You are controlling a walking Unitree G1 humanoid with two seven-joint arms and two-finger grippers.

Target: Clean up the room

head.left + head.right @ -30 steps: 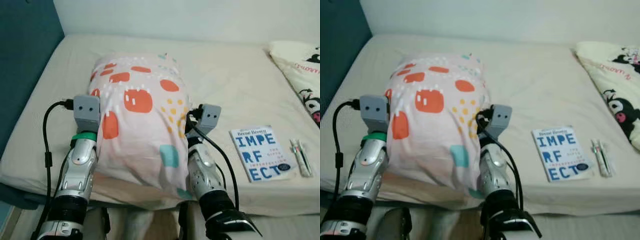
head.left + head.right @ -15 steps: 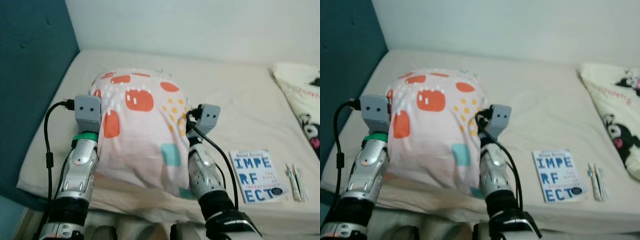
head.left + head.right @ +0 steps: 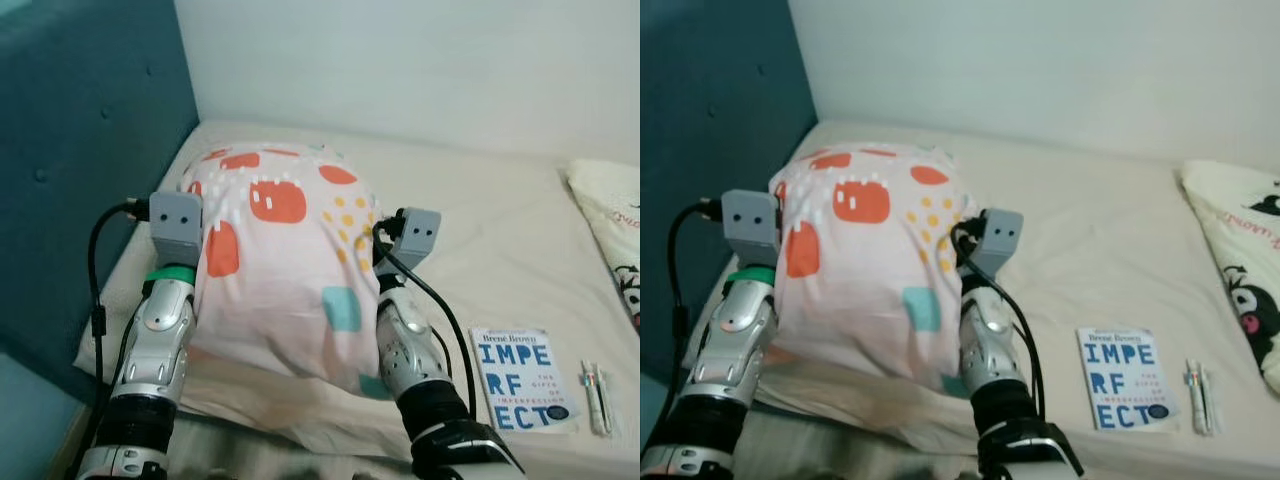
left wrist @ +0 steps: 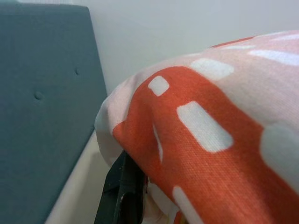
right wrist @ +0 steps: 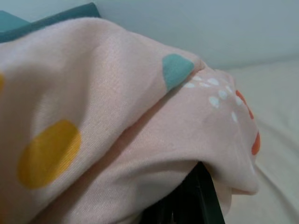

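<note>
1. The bed [image 3: 480, 200] takes up most of the scene, its bare pale sheet running from the blue headboard [image 3: 90, 180] on the left to the white wall at the far side. It is not yet tidy.

2. The pillow [image 3: 280, 260], pink with orange, yellow and teal patches, is carried between the two arms over the near left part of the bed, close to the headboard. It looks lifted rather than set down (a judgement from how it drapes over the arms), so placing it is the step in hand.

3. A cream blanket [image 3: 1240, 260] with a cartoon print lies bunched at the far right edge, apparently still to be sorted.

4. The left gripper [image 4: 122, 198] sits under the pillow's left side and the right gripper [image 5: 196, 200] under its right side. In each wrist view a black finger is pressed beneath the fabric, so both hold the pillow, though I cannot tell how wide the fingers stand.

5. A book [image 3: 520, 378] lies on the near right of the sheet, untouched.

6. Some pens [image 3: 600, 397] lie just beside the book on its right, also left to clear.
</note>
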